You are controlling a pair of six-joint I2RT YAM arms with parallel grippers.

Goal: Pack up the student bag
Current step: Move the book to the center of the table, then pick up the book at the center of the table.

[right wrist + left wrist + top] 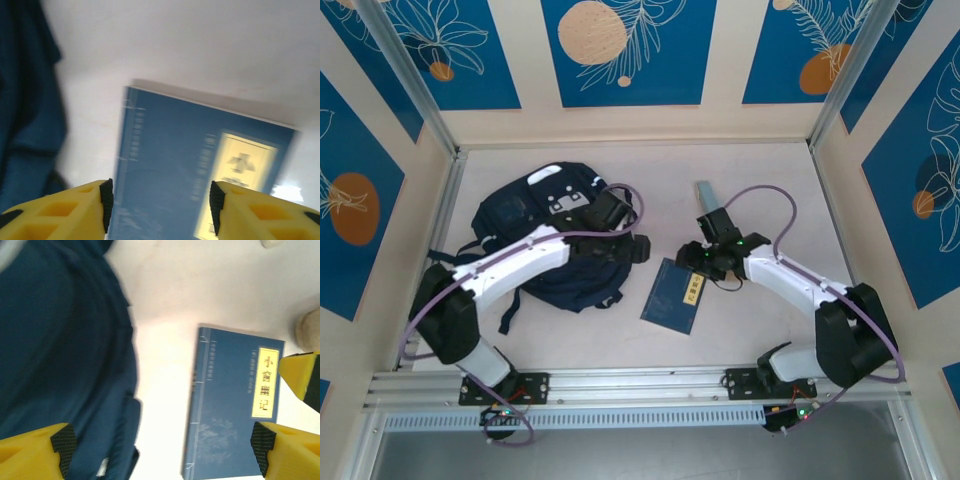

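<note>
The student bag point(510, 215) lay at the left of the counter point(770, 165) under the left pincer point(162, 445), wide and empty, while the right pincer point(161, 200), also released, hovered over the blue book point(672, 292), probably to grasp it for packing.

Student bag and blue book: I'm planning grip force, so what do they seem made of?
Student bag: soft woven fabric, matte, judging by its slumped folds. Blue book: likely paper or card cover, matte; flat, stiff-edged, with a printed yellow label.
</note>
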